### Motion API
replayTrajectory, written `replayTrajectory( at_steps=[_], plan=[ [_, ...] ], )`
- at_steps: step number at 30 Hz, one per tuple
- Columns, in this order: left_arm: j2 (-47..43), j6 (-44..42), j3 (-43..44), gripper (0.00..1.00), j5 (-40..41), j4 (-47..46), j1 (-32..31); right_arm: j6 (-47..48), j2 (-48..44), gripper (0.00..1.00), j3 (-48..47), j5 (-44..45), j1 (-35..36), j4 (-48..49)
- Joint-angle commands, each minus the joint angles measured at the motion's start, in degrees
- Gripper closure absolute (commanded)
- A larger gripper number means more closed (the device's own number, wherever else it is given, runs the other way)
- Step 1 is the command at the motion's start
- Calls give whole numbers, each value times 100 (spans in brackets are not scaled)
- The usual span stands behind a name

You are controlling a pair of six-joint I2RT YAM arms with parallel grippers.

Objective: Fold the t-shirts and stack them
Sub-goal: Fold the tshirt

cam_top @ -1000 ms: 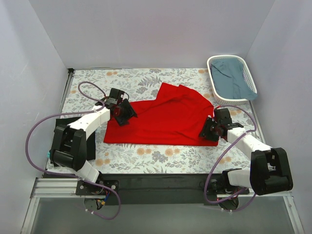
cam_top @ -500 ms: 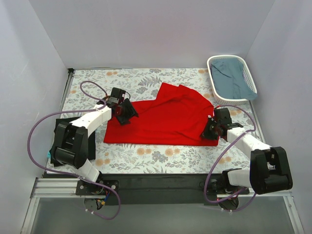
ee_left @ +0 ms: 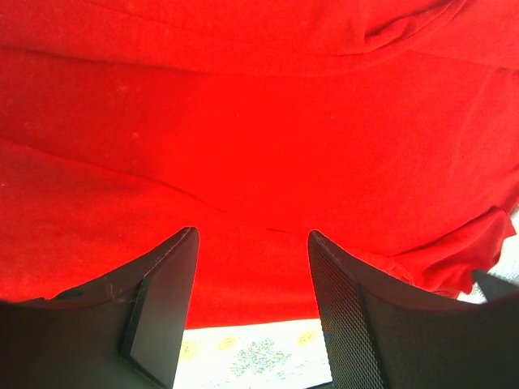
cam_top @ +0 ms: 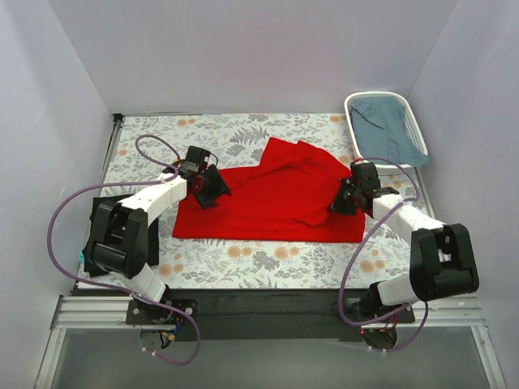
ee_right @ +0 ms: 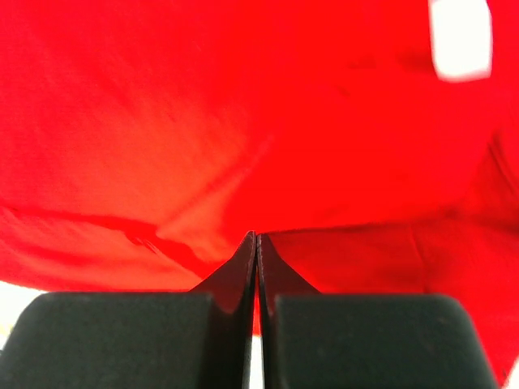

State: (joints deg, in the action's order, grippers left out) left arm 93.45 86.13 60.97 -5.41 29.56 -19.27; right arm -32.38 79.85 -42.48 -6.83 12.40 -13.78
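Observation:
The red t-shirt (cam_top: 276, 198) lies spread and partly folded in the middle of the flowered table (cam_top: 154, 134). My left gripper (cam_top: 212, 189) stands open at the shirt's left edge, its jaws wide apart over red cloth (ee_left: 259, 146) with nothing between them (ee_left: 251, 237). At the shirt's right edge my right gripper (cam_top: 337, 203) is shut, the fingertips (ee_right: 257, 237) pinching a fold of the red cloth (ee_right: 243, 121). A small white label (ee_right: 460, 36) shows at the top right of the right wrist view. A dark cloth, apparently the black t-shirt (cam_top: 152, 243), lies under the left arm, mostly hidden.
A white basket (cam_top: 355, 104) holding blue-grey cloth (cam_top: 388, 130) stands at the back right corner. White walls close in the table on three sides. Purple cables loop beside both arms. The table's black front edge (cam_top: 259, 300) runs between the arm bases.
My right gripper has shut on the shirt's right edge and moved back and slightly left with it. The left gripper has barely shifted and stays open.

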Motion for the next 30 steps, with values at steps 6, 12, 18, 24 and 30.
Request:
replayTrajectory(
  at_steps=[6, 12, 18, 24, 30],
  plan=[
    [7, -158, 266, 45, -153, -29, -86, 109, 1172, 99, -1332, 24, 289, 402],
    [-2, -219, 249, 45, -180, -29, -86, 179, 1893, 99, -2088, 120, 587, 455],
    [33, -254, 249, 46, -215, -29, -95, 206, 2245, 99, -2466, 296, 781, 455],
    [103, -237, 257, 46, -206, -38, -121, 188, 2280, 99, -2520, 314, 816, 701],
    [121, -167, 214, 46, -31, 14, -148, 162, 2184, 99, -2467, 516, 851, 806]
  ],
)
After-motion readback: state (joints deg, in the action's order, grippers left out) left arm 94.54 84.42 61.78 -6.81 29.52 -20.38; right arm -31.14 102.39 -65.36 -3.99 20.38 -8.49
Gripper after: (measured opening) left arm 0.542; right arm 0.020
